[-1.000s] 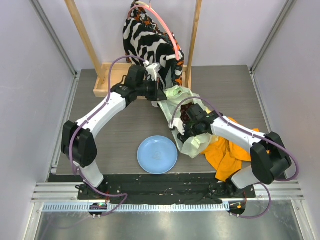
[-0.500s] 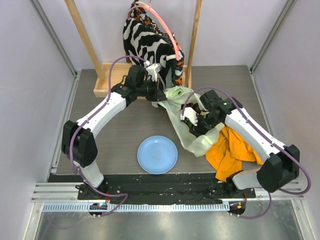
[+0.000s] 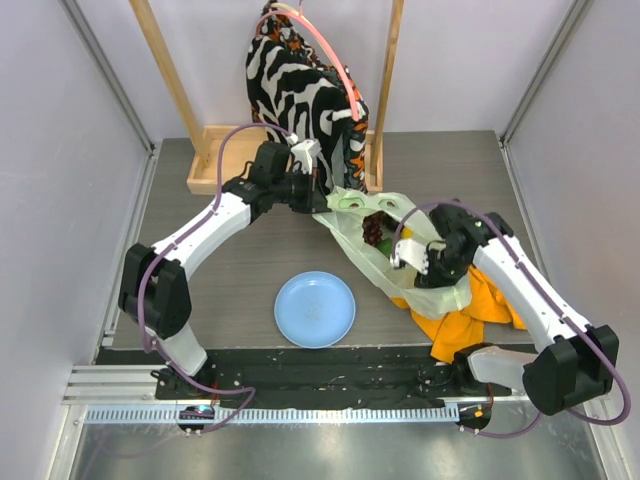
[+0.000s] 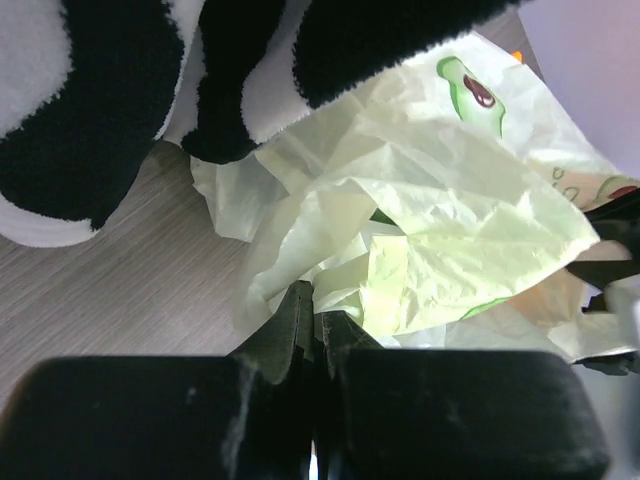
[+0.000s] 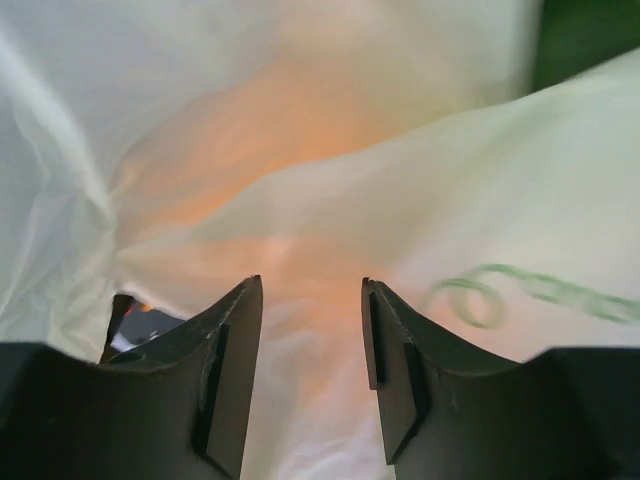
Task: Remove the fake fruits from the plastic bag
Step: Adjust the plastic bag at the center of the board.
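Note:
The pale yellow-green plastic bag lies crumpled right of the table's middle, its mouth toward the left arm. My left gripper is shut on the bag's edge and holds it up by the zebra garment. Through the open mouth I see dark fruits, one purple-brown and one green; a yellow one shows too. My right gripper is open at the bag's right end. In the right wrist view the open gripper faces bag film with an orange glow behind it and nothing between the fingers.
A light blue plate lies near the front centre. An orange cloth lies under the bag's right end. The zebra garment hangs from a wooden frame at the back.
My right arm has swung right and up, out of the bag's mouth to its right end. The bag has spread rightward over the orange cloth and its mouth gapes wider. My left gripper keeps its hold.

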You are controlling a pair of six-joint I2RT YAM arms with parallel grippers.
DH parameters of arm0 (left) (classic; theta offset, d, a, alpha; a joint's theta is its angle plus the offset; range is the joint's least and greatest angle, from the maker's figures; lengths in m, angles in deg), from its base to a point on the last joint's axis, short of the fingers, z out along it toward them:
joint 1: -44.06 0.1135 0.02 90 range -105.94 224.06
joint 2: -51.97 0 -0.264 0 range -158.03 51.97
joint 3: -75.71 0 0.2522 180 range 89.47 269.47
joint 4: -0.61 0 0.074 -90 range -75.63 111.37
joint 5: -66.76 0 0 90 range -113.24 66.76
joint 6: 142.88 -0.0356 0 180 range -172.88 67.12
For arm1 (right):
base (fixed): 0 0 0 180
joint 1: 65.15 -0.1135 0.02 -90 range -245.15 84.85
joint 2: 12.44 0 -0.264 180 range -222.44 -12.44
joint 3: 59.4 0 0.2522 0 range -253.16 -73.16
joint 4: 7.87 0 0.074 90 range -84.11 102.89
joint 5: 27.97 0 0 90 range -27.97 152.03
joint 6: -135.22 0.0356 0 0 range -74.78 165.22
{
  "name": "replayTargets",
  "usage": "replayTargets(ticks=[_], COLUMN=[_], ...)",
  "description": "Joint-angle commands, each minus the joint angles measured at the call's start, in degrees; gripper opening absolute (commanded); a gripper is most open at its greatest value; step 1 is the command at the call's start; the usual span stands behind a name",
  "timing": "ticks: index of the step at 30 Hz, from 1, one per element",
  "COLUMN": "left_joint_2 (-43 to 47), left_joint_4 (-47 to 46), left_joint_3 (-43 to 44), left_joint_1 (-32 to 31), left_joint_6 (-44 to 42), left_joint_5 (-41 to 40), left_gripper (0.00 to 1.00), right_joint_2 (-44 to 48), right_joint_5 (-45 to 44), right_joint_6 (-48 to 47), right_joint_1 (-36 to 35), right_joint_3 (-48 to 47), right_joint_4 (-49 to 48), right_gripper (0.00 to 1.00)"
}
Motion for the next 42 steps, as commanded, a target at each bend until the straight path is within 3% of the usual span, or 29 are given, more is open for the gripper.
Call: replayTargets(ticks=[1,6,15,19,27,31,33,37,42], left_joint_2=[2.8,2.6,3.1,3.1,2.6,1.9,1.6,1.4,1.0], left_joint_4=[-4.4,-4.6,-4.5,-4.0,-4.4,-4.8,-5.4,-5.8,-6.2], left_joint_3=[0.3,0.2,-0.2,-0.2,-0.7,-0.7,-0.9,-0.9,-1.2], left_joint_1=[0.2,0.2,0.3,0.2,0.2,0.2,0.2,-0.2,-1.2], left_joint_6=[1.1,1.3,1.0,0.1,0.1,0.3,0.8,0.3,0.4], left_joint_5=[1.5,1.8,1.7,1.3,1.6,1.8,2.7,4.9,5.3], left_gripper=[0.00,0.00,0.00,0.00,0.00,0.00,0.00,0.00,0.00], right_joint_2=[-4.2,-11.6,-21.0,-21.5,-13.6,-10.0,-7.9,-5.5,-5.4], right_joint_5=[5.5,13.0,16.4,10.2,-5.2,-7.3,-4.9,5.7,11.5], right_joint_6=[4.7,8.9,13.5,12.2,3.2,1.7,3.0,6.9,17.5], right_joint_1=[0.0,-1.0,-3.3,-2.9,11.3,13.6,13.6,13.3,8.4], right_joint_3=[-16.8,-26.5,-21.2,-19.2,-6.9,-3.3,-3.8,-9.9,-14.9], right_joint_4=[0.0,-0.9,-14.7,-16.0,-14.9,-15.7,-15.9,-14.6,-14.1], right_gripper=[0.51,0.49,0.37,0.35,0.29,0.29,0.31,0.45,0.45])
